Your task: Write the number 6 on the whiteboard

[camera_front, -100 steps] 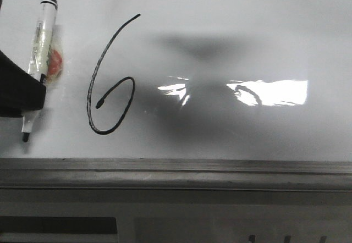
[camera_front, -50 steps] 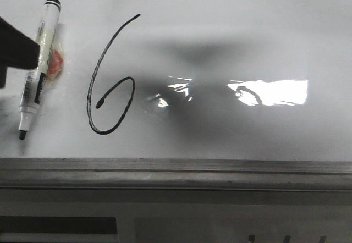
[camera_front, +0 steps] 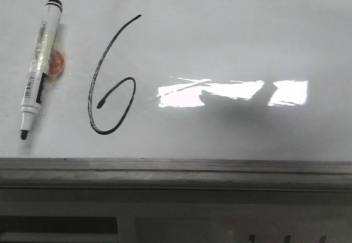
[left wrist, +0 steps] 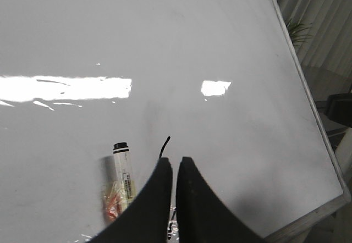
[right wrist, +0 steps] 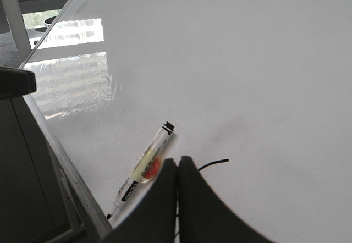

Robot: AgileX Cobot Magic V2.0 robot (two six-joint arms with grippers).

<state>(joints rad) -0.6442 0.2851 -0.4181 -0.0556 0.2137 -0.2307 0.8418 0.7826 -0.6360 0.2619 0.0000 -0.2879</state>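
The number 6 (camera_front: 110, 83) is drawn in thin black line on the whiteboard (camera_front: 231, 45), left of centre in the front view. A white marker pen (camera_front: 38, 70) with a black cap end and clear tape lies on the board left of the 6, tip toward the frame. No gripper shows in the front view. My left gripper (left wrist: 174, 163) is shut and empty above the board, with the marker (left wrist: 123, 174) beside it and the top of the 6 (left wrist: 164, 145) just past its tips. My right gripper (right wrist: 177, 163) is shut and empty, the marker (right wrist: 144, 169) beside it.
A grey metal frame strip (camera_front: 176, 171) runs along the board's near edge. Bright white glare patches (camera_front: 231, 92) lie right of the 6. The board's edge (left wrist: 308, 100) shows in the left wrist view, with curtains and a plant beyond it.
The left gripper held the marker at the far left, let it go and pulled out of the front view. The marker now lies free on the board. The dark shadow over the board has shrunk and moved right.
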